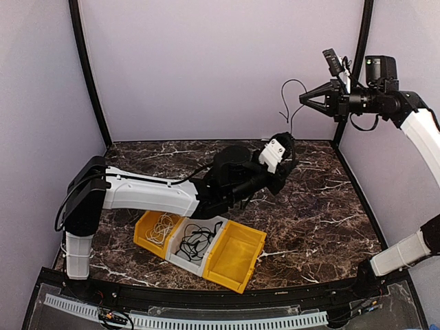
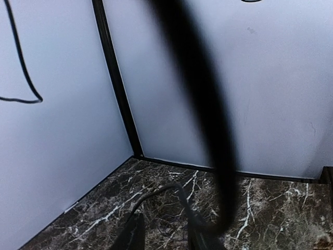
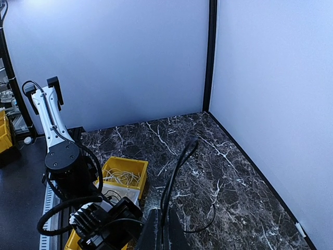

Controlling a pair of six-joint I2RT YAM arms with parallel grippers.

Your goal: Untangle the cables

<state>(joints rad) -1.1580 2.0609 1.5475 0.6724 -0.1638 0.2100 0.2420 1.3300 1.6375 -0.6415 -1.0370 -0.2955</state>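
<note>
My right gripper is raised high at the back right and is shut on a thin black cable. The cable loops above the jaws and hangs down toward the table. In the right wrist view my gripper pinches this cable, which arcs up and drops back, its loose end hanging in the air. My left gripper is held well above the table's back middle, under the hanging cable. In the left wrist view it is open, with a black cable arcing across its fingers and a blurred strand close to the lens.
Three joined bins stand at the front: a yellow bin with white cables, a white bin with black cables, and an empty yellow bin. Grey walls with black corner posts enclose the marble table.
</note>
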